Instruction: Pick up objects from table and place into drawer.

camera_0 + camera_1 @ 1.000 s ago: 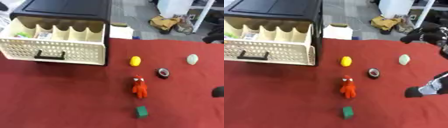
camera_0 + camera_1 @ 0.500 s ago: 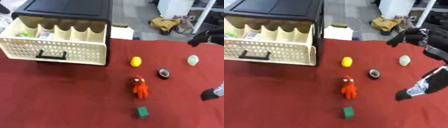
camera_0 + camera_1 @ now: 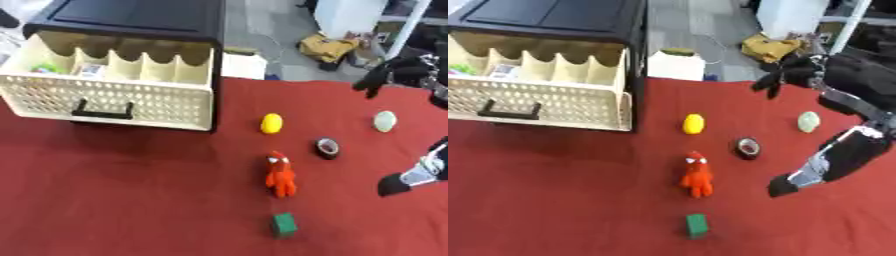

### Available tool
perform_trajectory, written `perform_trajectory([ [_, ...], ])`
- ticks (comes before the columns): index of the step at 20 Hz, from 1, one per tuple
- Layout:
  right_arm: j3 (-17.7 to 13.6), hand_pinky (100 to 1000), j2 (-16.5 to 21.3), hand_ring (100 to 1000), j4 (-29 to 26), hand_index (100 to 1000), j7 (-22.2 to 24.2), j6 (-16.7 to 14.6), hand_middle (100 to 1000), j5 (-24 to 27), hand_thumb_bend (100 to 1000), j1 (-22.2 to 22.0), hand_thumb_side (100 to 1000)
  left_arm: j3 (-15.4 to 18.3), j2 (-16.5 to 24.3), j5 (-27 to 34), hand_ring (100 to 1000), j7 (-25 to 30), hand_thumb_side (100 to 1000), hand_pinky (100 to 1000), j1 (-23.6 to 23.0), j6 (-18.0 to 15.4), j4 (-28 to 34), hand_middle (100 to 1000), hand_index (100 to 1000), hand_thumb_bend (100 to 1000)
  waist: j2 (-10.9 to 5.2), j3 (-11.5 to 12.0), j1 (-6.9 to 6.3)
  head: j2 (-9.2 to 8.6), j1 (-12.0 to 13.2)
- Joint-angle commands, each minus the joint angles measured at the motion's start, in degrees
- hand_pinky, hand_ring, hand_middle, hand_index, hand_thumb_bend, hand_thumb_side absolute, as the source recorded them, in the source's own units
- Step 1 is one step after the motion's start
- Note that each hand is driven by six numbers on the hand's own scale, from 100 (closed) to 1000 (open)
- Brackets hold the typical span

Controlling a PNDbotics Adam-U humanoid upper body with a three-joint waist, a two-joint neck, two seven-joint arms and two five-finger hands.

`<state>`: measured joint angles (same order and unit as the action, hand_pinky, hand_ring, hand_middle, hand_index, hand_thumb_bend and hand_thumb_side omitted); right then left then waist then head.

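Note:
A cream perforated drawer (image 3: 114, 102) stands pulled out of a black cabinet (image 3: 131, 20) at the back left, and small items lie in its left compartments. On the red table lie a yellow object (image 3: 272, 123), a pale green egg shape (image 3: 384, 121), a black tape roll (image 3: 327, 148), an orange-red figure (image 3: 280, 174) and a green block (image 3: 283, 224). My right hand (image 3: 785, 75) hangs above the table's far edge, up and left of the egg shape, fingers drooping and relaxed, holding nothing. A black and silver part of that arm (image 3: 824, 165) reaches down right of the tape roll. No left hand shows.
Behind the table's far edge stand a white box (image 3: 243, 65) and a yellow bag (image 3: 328, 47) on the floor. Red cloth lies bare in front of the drawer and along the near left.
My right arm has come in from the right edge toward the left. The hand now hangs farther over the table's back edge. The objects have not moved.

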<state>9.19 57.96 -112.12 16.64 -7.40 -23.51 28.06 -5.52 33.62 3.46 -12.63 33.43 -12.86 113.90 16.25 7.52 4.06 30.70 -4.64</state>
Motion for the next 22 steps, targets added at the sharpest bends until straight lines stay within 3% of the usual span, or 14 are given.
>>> perform_trajectory([
  [1,0.67,755,-0.34,800,1.76,831,1.08,1.58,599,-1.39,893,2.19,645,0.10,0.60,0.32,505,0.28,1000,556,1.21,0.19,0.70,537,888,104,-1.32,0.12,-0.04,-0.06,-0.25],
  [11,4.17,750,-5.49,790,7.34,827,5.45,5.76,590,-5.48,869,6.67,587,0.12,0.18,0.94,506,0.78,1000,558,1.65,0.75,0.70,537,877,105,-1.54,0.60,0.33,-0.07,-0.51],
  [22,6.92,738,-10.53,777,10.93,817,7.26,7.22,558,-8.56,862,9.88,563,0.26,-0.06,1.30,507,0.94,1000,559,1.70,1.15,0.70,539,871,105,-1.70,0.84,0.38,0.26,-0.57],
])
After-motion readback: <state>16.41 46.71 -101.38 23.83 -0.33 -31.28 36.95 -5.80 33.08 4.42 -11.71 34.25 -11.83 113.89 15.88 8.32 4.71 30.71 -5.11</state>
